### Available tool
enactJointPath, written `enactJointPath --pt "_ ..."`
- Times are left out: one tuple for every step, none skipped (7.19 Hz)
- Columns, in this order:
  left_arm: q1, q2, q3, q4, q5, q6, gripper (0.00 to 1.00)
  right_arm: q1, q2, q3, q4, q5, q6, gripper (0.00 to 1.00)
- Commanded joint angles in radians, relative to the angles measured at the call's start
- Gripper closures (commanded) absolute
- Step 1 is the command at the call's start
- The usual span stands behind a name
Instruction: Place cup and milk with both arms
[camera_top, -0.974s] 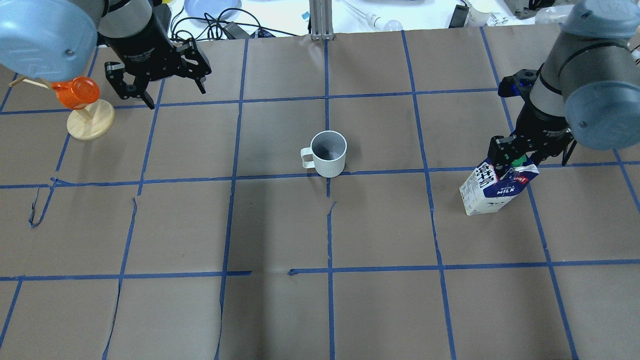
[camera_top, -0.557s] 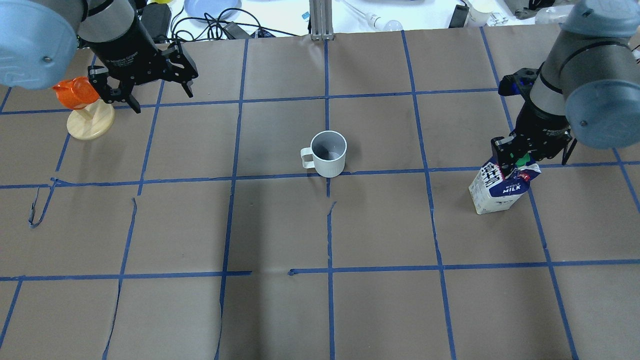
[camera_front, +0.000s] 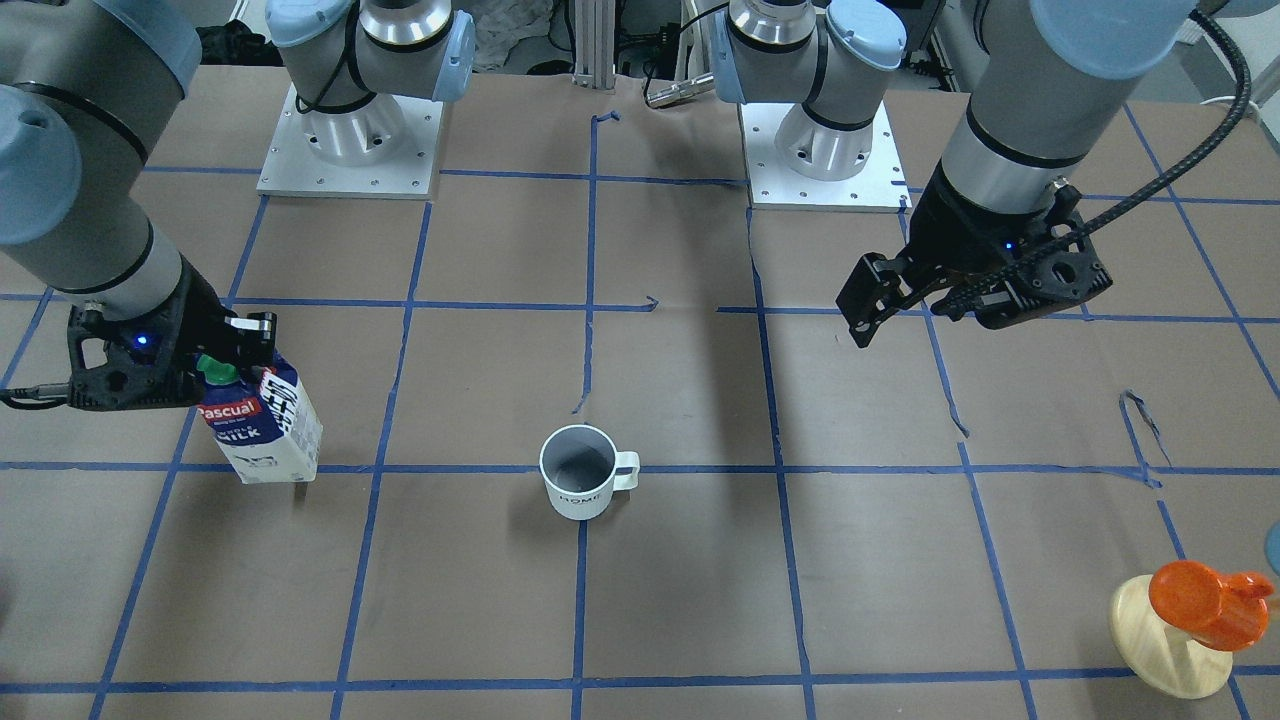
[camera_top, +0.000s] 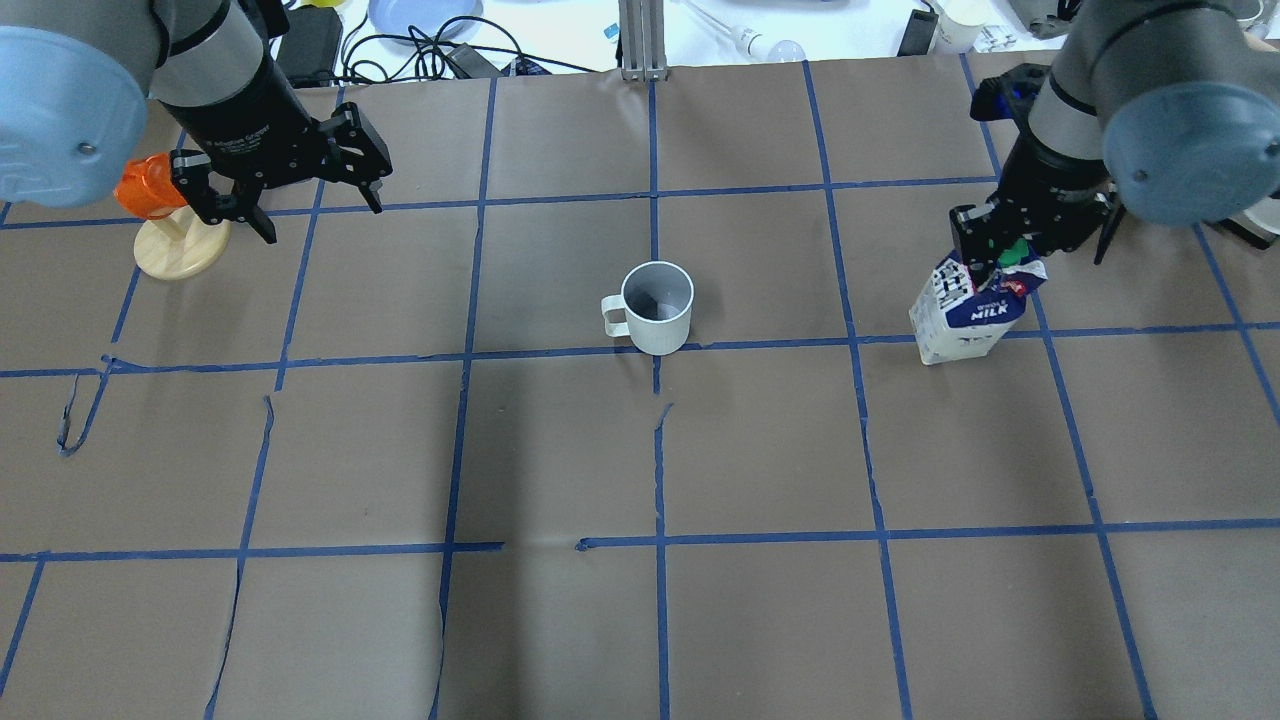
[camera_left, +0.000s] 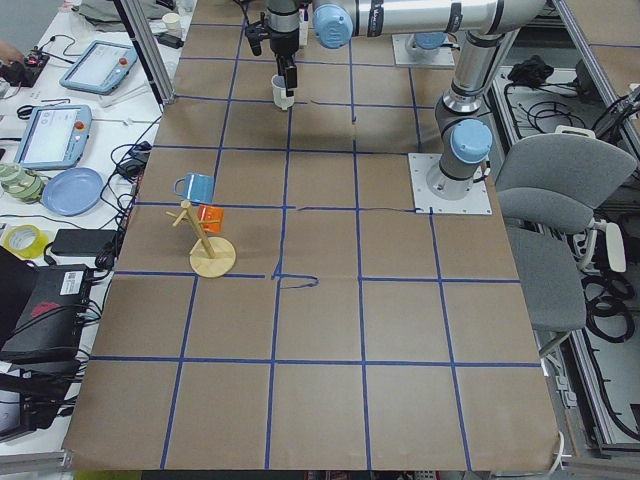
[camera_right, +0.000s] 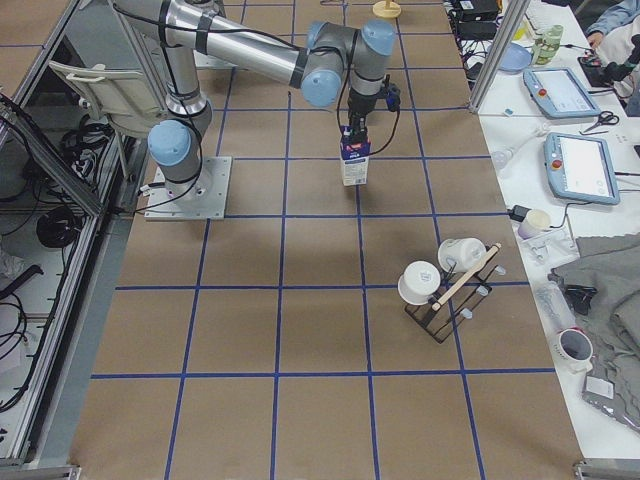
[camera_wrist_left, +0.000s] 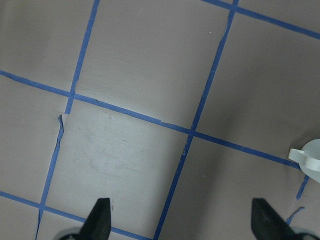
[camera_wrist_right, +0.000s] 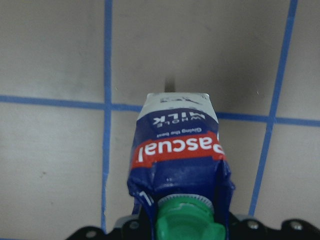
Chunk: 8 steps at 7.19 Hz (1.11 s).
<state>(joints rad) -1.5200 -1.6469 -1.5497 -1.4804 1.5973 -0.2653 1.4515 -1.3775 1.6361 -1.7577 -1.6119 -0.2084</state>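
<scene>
The white cup (camera_top: 657, 305) stands upright at the table's middle, handle toward my left; the front view (camera_front: 578, 485) shows its dark lettering. My right gripper (camera_top: 1000, 262) is shut on the top of the blue-and-white milk carton (camera_top: 968, 310), beside its green cap. The carton hangs tilted, low over the table, and shows in the front view (camera_front: 258, 425) and right wrist view (camera_wrist_right: 177, 150). My left gripper (camera_top: 322, 218) is open and empty, far to the cup's left. The left wrist view shows its gripper (camera_wrist_left: 182, 220) over bare paper, with a sliver of the cup (camera_wrist_left: 309, 157) at the right edge.
A wooden mug tree (camera_top: 182, 248) with an orange cup (camera_top: 140, 190) stands just left of my left gripper. A dark rack with white cups (camera_right: 440, 285) stands at the table's right end. Cables and a blue plate (camera_top: 420, 15) lie beyond the far edge.
My right gripper has carried the milk toward the table's far side and slightly toward the centre. My left gripper, still open, has drifted left toward the mug tree. The cup has not moved.
</scene>
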Motion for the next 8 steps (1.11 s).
enactJointPath --pt "0.0 0.015 -0.001 -0.003 -0.008 0.001 0.0 0.148 0.127 -0.178 0.01 0.033 0.178 0.62" --pt "0.001 0.019 -0.001 -0.003 -0.008 0.001 0.0 0.191 0.171 -0.223 0.007 0.077 0.252 0.62" --pt "0.001 0.022 -0.001 -0.003 -0.008 0.001 0.0 0.228 0.205 -0.252 0.007 0.078 0.323 0.62" --pt "0.006 0.027 -0.003 -0.003 -0.01 0.02 0.0 0.278 0.218 -0.254 0.003 0.076 0.39 0.62" --pt "0.006 0.03 -0.001 -0.004 -0.005 0.153 0.0 0.3 0.219 -0.248 0.006 0.076 0.409 0.62" --pt "0.003 0.036 -0.004 -0.011 -0.004 0.205 0.0 0.303 0.219 -0.234 0.006 0.076 0.409 0.61" --pt "0.001 0.039 -0.004 -0.03 -0.005 0.207 0.0 0.314 0.216 -0.211 0.003 0.076 0.409 0.53" --pt "0.001 0.041 -0.004 -0.031 -0.005 0.207 0.0 0.332 0.215 -0.196 -0.005 0.076 0.408 0.53"
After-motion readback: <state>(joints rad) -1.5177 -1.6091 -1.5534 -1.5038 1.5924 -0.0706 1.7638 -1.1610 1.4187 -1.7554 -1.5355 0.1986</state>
